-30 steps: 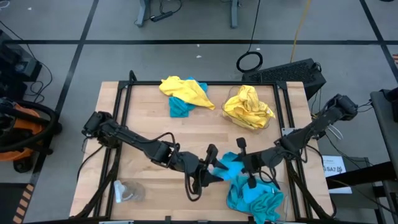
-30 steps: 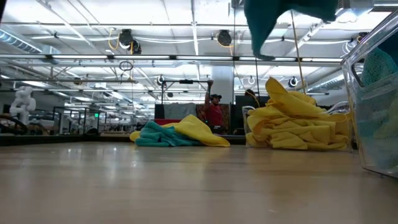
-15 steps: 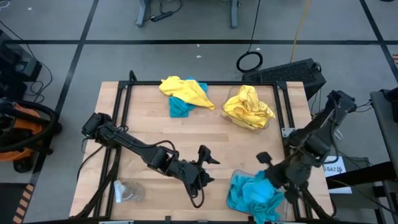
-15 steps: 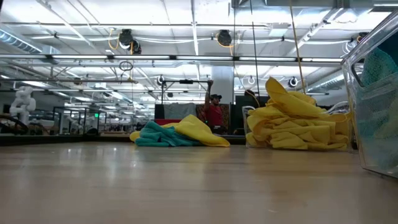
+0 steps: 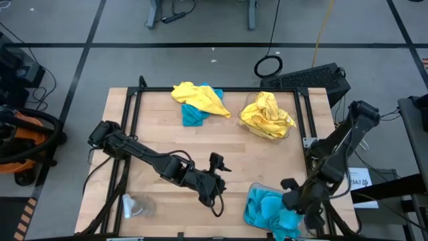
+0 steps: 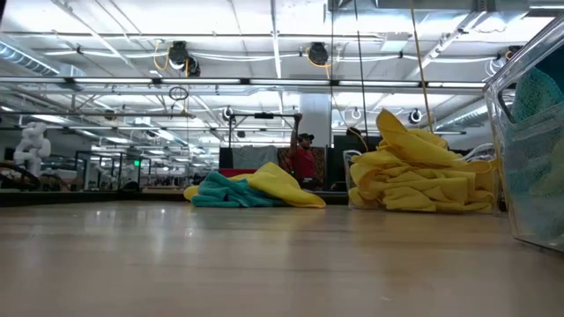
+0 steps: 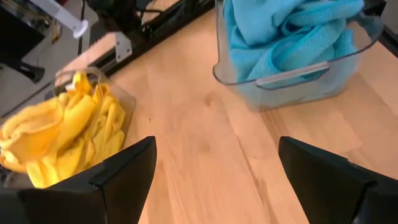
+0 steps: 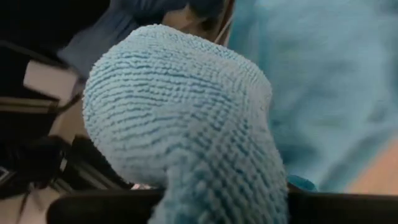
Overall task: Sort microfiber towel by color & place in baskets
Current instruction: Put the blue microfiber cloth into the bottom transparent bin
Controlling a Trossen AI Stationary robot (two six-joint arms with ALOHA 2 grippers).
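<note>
A clear basket [image 5: 253, 201] at the table's near right holds several turquoise towels [image 5: 266, 209]; it also shows in the left wrist view [image 7: 292, 78] and at the low view's right edge [image 6: 529, 158]. My right gripper [image 5: 292, 204] is over this basket, shut on a turquoise towel [image 8: 186, 112]. A second clear basket [image 5: 249, 128] at the far right holds yellow towels [image 5: 267, 115]. Loose yellow and turquoise towels [image 5: 197, 100] lie in a heap at the far middle. My left gripper [image 5: 217, 183] hovers open over the near middle, touching nothing. My right gripper pinches a bunched fold of the turquoise towel [image 8: 205, 180] between its two fingers [image 8: 99, 208]. The fold bulges out past the fingers in the wrist view. The gripper comes from above, over the basket of turquoise towels. The gripper hides whether the towel rests on those below.
A small clear round glassy object [image 5: 137, 206] lies at the near left corner. Black rails [image 5: 134, 107] run along the table's sides. Bare wood [image 5: 160, 134] spans the middle and left. Beyond the table a person in red [image 6: 306, 160] stands far off.
My right gripper carried the turquoise towel from the near middle, beside my left gripper, toward the table's right and near edge, then down over the basket of turquoise towels. The towel left the low view's top. My left gripper drew back slightly to the left.
</note>
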